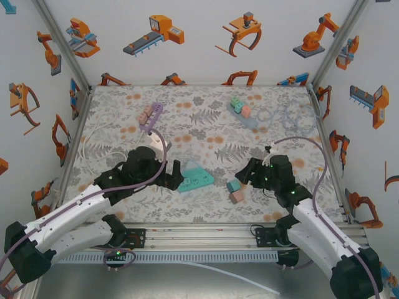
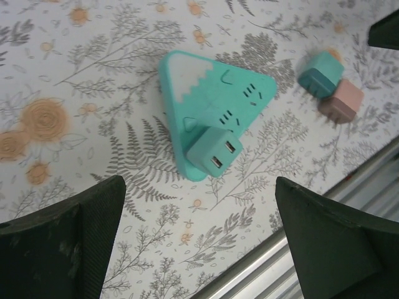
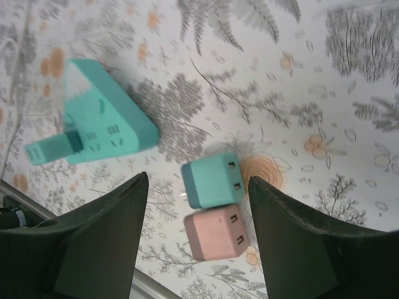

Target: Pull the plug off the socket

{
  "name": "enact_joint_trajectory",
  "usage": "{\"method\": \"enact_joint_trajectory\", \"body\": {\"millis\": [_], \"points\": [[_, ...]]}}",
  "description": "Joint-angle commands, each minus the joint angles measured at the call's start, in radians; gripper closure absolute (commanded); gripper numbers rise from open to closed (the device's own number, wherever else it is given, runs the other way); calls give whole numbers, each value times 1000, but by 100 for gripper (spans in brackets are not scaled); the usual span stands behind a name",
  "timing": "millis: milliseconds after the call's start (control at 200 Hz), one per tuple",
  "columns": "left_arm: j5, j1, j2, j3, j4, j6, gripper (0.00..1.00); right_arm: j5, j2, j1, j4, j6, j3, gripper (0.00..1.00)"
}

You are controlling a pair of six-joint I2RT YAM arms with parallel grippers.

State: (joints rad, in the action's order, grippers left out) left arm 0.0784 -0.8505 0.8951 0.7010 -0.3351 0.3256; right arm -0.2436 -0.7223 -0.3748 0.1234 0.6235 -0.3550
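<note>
Toward the near edge of the table [image 1: 118, 115], about midway along it, a triangular socket block [image 1: 195, 180] is seen lying flat, with a teal plug [image 2: 215, 151] seated at one of its corners, so the pull is judged not yet done. Two loose plugs, one teal [image 3: 212, 180] and one pink [image 3: 215, 232], are found touching each other just to the right of the block. The left gripper [image 2: 199, 184] is held wide above the block, with the seated plug near the gap between its fingers but untouched. The right gripper [image 3: 198, 180] is held over the loose plugs with its jaws apart and nothing gripped. The block looks light and is pinned by nothing, so it could be lifted or dragged along with the plug if only the plug were pulled. A grip taken on the plug's edges could slip off. The loose plugs could be knocked, or picked up by mistake, if the right gripper were lowered where it is.
</note>
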Motion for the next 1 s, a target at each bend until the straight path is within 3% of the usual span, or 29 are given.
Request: {"method": "enact_joint_trajectory", "body": {"millis": [0, 145, 315, 401, 566, 711, 891, 991], "points": [[111, -2, -22, 27, -55, 44, 3, 32, 44, -24, 65, -162, -112, 39], [147, -1, -33, 37, -76, 53, 3, 51, -37, -108, 92, -267, -247, 40], [118, -1, -54, 45, -65, 10, 3, 183, -248, -337, 137, -370, -437, 39], [93, -2, -71, 43, -39, -5, 3, 184, -378, -398, 160, -373, -537, 38], [70, -2, -104, 52, -33, -117, 3, 110, -607, -414, 188, -331, -689, 38], [-49, -15, -119, 25, -45, -362, 3, 46, -793, -413, 176, -334, -779, 36], [-14, -36, -37, 46, -113, -569, 3, -6, -960, -385, 130, -321, -827, 34], [17, -64, 67, 68, -133, -603, 3, -19, -979, -364, 58, -290, -785, 33]]}}
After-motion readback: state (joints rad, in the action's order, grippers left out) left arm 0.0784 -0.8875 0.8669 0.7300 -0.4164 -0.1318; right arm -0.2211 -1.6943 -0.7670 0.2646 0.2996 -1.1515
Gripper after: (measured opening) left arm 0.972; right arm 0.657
